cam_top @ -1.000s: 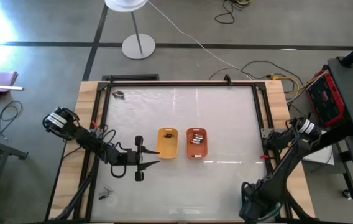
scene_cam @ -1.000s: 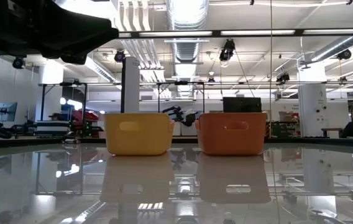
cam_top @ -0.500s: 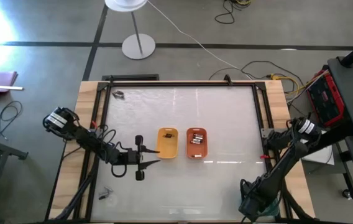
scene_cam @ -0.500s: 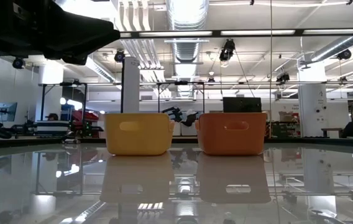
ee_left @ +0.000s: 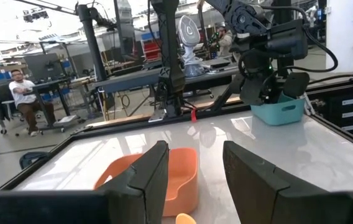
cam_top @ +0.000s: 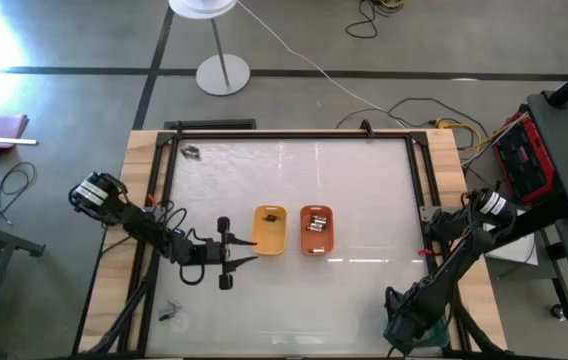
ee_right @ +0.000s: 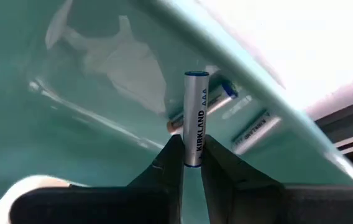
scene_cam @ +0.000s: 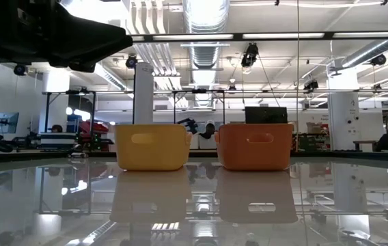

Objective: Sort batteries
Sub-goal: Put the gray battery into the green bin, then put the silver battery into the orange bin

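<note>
One battery (ee_right: 196, 118), right hand (ee_right: 189, 163) slightly lower.

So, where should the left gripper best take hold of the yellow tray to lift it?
Probably the long wall facing the left gripper, pinched from above, one of the open jaws inside. The yellow tray is an open box with thin upright walls; its batteries lie at one end.

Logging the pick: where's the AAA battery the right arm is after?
In the right wrist view, the AAA battery is pinched between the right gripper jaws, held inside the teal tray above other batteries; that gripper sits at the table's near-right corner.
</note>
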